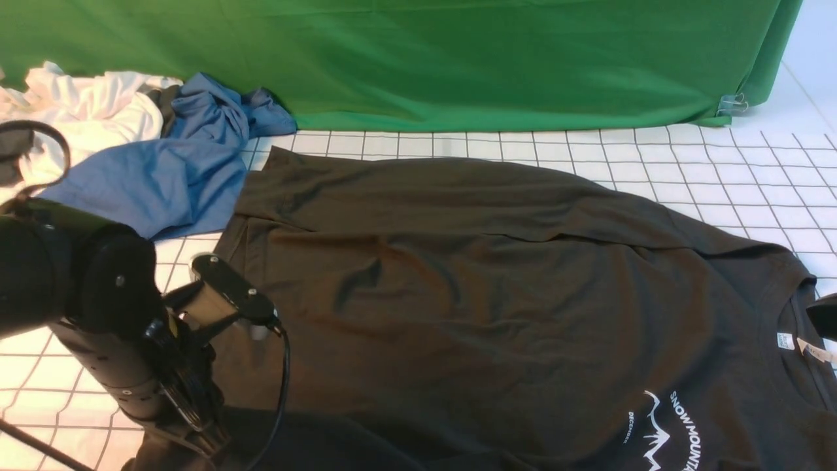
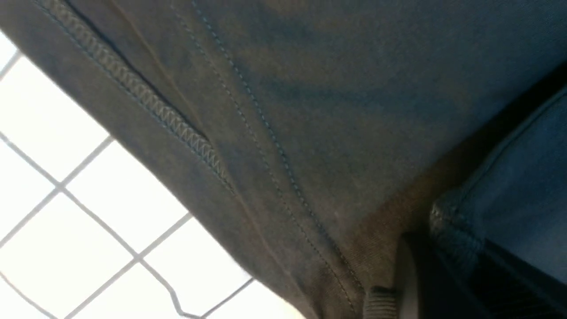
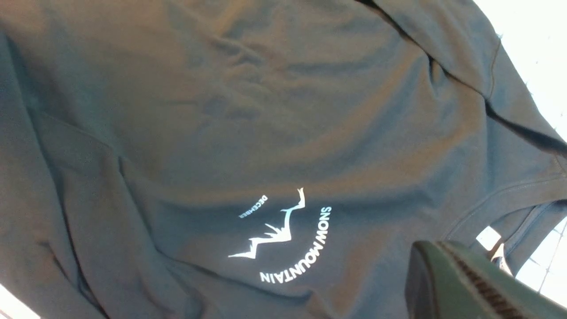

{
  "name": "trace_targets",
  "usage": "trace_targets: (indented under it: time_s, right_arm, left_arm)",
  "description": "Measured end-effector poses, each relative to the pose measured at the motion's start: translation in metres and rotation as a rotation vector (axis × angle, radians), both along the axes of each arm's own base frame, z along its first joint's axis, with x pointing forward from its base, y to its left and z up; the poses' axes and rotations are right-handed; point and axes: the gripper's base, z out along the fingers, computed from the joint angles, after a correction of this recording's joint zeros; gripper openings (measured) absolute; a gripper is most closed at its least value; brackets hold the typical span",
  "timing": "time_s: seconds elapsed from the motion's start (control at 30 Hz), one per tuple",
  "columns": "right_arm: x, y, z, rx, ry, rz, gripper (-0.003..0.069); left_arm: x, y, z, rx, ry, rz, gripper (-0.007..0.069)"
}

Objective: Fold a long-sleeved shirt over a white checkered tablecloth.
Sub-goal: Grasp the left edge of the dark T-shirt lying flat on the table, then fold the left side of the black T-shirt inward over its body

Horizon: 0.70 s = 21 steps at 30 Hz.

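Left to right, all placed off the long-sleeved shirt [image 1: 490, 281]. It lies flat on the white checkered tablecloth [image 1: 719, 170], which shows past its far edge and both ends. The long axis runs across my front view, hem [image 1: 242, 203] at the left end and collar [image 1: 801, 291] at the right.

Off the far corner of the hem end are a white garment [image 1: 85, 104] and a blue garment [image 1: 176, 176]. The blue one meets that corner; touching or overlapping, can't tell. Not ours.

The left arm [image 1: 111, 307] is down at the near corner of the hem end. It hides its own tip in the front view. In the left wrist view the left fingers [image 2: 443, 292] are right on the hem, with cloth bunched against one of them and grid squares just outside the edge. Only one finger is readable, so I can't tell if they've bitten the cloth or just sit on it.

Mid-shirt, a long crease [image 1: 497, 229] runs along the far side. It looks to me like a sleeve laid in over the body.

At the right end are the print [image 1: 660, 432] and the neck tag [image 1: 785, 341] by the collar. The right fingers [image 3: 465, 283] are high above the shirt, near the collar end. They're closed together, with nothing in them that I can see.

My read is that the next move takes the near side over toward the far side. The left arm owns it: it's at the near corner, and the bulk of the shirt lies beyond its fingers. I want the grip confirmed before lifting, since a one-layer pinch would drag only the top layer.
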Motion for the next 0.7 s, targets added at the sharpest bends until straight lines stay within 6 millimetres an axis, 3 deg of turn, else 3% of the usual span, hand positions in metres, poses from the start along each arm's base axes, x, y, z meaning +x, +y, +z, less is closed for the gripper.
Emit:
trace_targets:
  time_s: [0.13,0.4,0.6,0.7]
  right_arm:
    - [0.0,0.0,0.0,0.0,0.0,0.0,0.0014]
    - [0.001,0.001,-0.004,-0.014,0.039,0.001,0.0014]
    - [0.01,0.004,-0.015,-0.048,0.132,0.001,0.0014]
    - [0.015,0.006,-0.02,-0.057,0.158,0.003,0.0014]
  left_arm:
    - [-0.002,0.0,0.015,-0.009,-0.013,0.005,0.001]
    - [0.015,-0.006,0.075,-0.055,-0.104,0.013,0.001]
    - [0.026,-0.01,0.105,-0.086,-0.201,0.008,0.001]
    - [0.029,-0.011,0.111,-0.089,-0.212,0.006,0.001]
